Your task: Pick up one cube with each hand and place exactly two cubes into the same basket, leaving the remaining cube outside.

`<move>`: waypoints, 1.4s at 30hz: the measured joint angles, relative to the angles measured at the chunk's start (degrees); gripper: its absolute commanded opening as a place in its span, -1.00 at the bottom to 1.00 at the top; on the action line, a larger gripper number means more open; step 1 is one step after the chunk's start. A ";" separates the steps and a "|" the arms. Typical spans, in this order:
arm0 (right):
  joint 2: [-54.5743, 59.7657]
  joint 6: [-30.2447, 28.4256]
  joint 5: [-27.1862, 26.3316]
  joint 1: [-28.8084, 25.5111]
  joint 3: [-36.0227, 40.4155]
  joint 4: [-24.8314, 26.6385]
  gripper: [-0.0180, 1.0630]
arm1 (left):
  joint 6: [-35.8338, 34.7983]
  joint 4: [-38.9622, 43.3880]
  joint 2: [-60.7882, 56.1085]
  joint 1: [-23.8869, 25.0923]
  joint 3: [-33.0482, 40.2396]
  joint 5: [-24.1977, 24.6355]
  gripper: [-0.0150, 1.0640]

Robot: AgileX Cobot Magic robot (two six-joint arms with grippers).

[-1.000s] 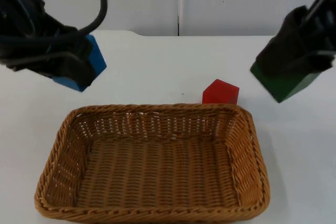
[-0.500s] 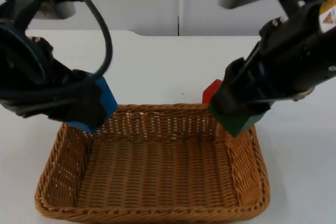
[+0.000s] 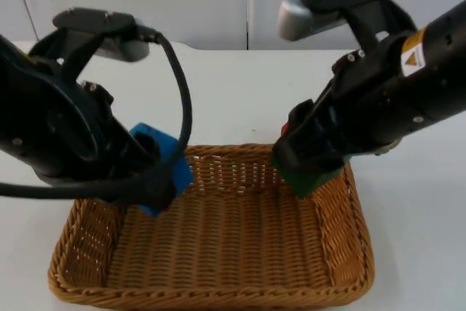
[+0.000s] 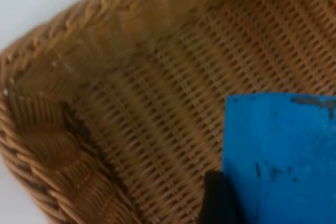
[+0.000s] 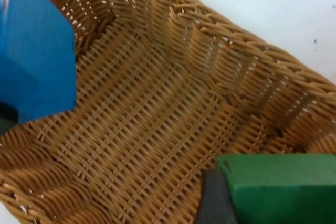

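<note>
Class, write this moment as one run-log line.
left end effector: holds blue cube over basket | right end effector: holds green cube over basket | red cube: behind basket

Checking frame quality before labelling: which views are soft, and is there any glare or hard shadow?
Top view: even light, no glare, sharp. Left wrist view: basket weave blurred, blue cube close and soft-edged. Right wrist view: weave crisp mid-frame, green cube slightly soft.

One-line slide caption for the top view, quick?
Left gripper holds blue cube, right gripper green cube, over the wicker basket.
</note>
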 measured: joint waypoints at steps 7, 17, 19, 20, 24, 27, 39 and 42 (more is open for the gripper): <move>4.10 0.12 -2.73 0.00 0.00 1.94 -0.97 | 0.91 0.00 2.66 0.00 0.12 -2.63 -0.97; 11.94 0.12 -8.42 0.00 0.00 2.43 -0.97 | 2.00 -0.14 10.05 0.00 0.12 -8.35 -0.97; 12.67 0.12 -9.05 0.00 0.00 2.43 -0.97 | 2.11 -0.14 11.11 0.00 0.12 -9.27 -0.97; 13.38 0.12 -9.48 0.00 0.00 2.43 -0.97 | 2.12 -0.14 12.14 0.00 0.12 -9.78 -0.97; 15.12 0.12 -10.62 0.00 0.00 2.43 -0.97 | 2.23 -0.14 14.61 0.00 0.12 -10.98 -0.97; 16.15 0.12 -11.00 0.00 0.00 2.43 -0.97 | 2.35 -0.14 16.56 0.00 0.12 -11.22 -0.97; 16.41 0.12 -12.15 0.00 0.00 2.43 -0.74 | 3.20 -0.14 17.93 0.00 0.12 -11.51 -0.97; 16.41 0.12 -12.15 0.00 0.00 2.43 -0.40 | 3.20 -0.14 17.93 0.00 0.12 -11.51 -0.91</move>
